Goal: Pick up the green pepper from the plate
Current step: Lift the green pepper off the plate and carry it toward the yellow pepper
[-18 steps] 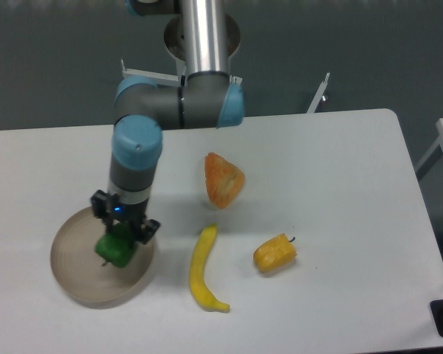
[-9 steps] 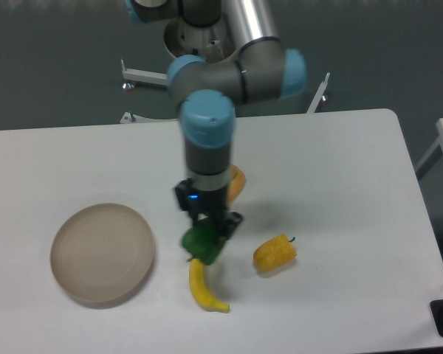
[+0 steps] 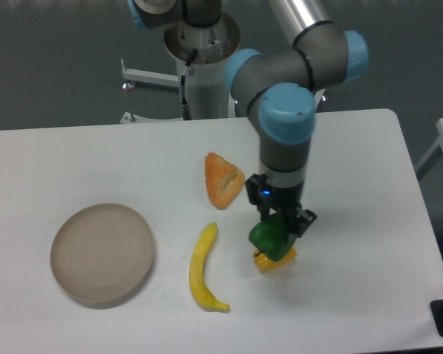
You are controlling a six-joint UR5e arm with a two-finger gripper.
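The small glossy bright-green plastic toy bell pepper [image 3: 269,240] hangs off the table, pinched at its top, partly covering a yellow-orange piece beneath it; the round shallow beige-grey plate [image 3: 102,254] with a low rim sits well apart, at the table's left, nothing on it.

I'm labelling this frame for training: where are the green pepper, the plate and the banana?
green pepper [image 3: 271,240]: fixed camera, on its glossy side below the gripper.
plate [image 3: 102,254]: fixed camera, on its bare inner floor.
banana [image 3: 201,267]: fixed camera, on the middle of its curve.
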